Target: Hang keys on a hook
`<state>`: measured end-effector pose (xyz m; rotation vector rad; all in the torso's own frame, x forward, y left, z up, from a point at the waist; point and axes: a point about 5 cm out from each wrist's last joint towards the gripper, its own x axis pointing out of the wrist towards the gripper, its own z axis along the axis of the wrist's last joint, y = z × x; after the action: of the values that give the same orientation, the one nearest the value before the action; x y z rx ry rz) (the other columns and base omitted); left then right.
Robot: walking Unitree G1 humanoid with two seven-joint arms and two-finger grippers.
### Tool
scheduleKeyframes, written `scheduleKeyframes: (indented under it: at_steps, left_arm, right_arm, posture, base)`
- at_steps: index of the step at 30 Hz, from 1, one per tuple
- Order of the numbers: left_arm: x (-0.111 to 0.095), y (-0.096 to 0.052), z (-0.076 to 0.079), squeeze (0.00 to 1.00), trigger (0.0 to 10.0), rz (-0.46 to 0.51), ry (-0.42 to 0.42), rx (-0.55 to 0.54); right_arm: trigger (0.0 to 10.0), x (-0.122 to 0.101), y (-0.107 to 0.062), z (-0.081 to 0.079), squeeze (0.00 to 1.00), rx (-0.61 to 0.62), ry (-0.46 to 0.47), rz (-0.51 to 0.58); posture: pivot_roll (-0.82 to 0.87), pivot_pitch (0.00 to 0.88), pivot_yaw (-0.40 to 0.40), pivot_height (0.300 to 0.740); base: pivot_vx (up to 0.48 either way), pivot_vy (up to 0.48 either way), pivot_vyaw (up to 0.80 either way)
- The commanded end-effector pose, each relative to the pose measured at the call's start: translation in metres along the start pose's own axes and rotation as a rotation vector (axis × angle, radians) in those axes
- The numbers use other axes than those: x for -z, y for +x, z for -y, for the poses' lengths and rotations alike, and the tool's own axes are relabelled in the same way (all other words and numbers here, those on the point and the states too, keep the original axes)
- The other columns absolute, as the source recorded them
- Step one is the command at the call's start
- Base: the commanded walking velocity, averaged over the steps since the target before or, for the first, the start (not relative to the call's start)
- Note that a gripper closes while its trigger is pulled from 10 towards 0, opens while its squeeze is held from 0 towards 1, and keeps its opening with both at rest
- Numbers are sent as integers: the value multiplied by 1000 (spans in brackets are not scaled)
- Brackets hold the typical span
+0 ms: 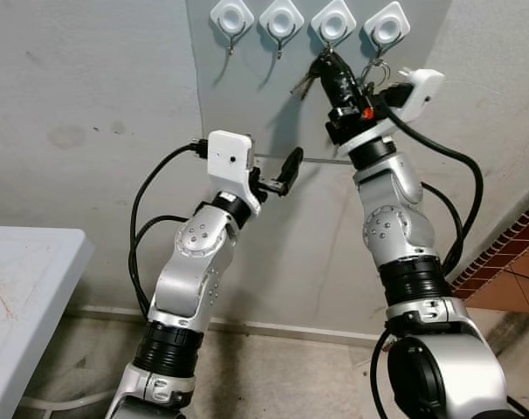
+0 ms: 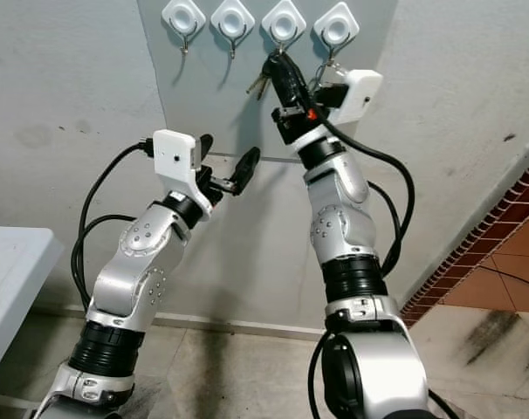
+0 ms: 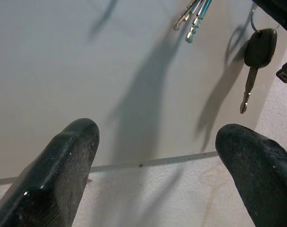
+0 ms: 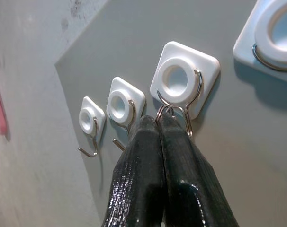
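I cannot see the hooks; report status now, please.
Right end effector shut on key ring at third hook. Left end effector open, idle. Fourth hook already holds car key.

Layout around the wall panel (image 1: 273, 96): four hooks (image 1: 334, 24) sit in a row along its top. The right gripper (image 1: 328, 59) is raised to the third hook from the left, keys (image 1: 306, 80) hanging just below it. The left gripper (image 1: 282, 175) is lower, before the panel's bottom edge. A table (image 1: 24, 288) stands far left.
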<state>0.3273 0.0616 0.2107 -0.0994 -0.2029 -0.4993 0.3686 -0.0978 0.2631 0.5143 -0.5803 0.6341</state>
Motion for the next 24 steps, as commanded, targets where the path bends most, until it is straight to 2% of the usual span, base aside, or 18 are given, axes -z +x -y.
scheduleKeyframes:
  at_steps: [1, 9, 16, 21, 24]
  left_arm:
    - [-6, 2, 3, 0, 10000, 10, 16, 18]
    - [-6, 2, 3, 0, 10000, 10, 14, 18]
    - [-6, 2, 3, 0, 10000, 11, 15, 18]
    - [-6, 3, 3, 0, 10000, 12, 14, 17]
    - [-6, 3, 3, 0, 10000, 12, 14, 15]
  right_arm:
    - [10000, -11, 0, 1, 0, 0, 15, 50]
    - [10000, -10, -5, 0, 0, 20, 76, 71]
    - [10000, -5, -12, 2, 0, 78, 199, 67]
    - [10000, -2, -14, 3, 0, 100, 243, 51]
    - [10000, -1, -15, 4, 0, 112, 231, 34]
  posture:
    - [-26, 77, -34, 740]
    - [-26, 78, -34, 740]
    - [-27, 79, -33, 740]
    - [-26, 79, -35, 740]
    - [-26, 79, -35, 740]
  base:
    - [0, 0, 0]
    - [0, 0, 0]
    - [0, 0, 0]
    - [0, 0, 0]
    - [0, 0, 0]
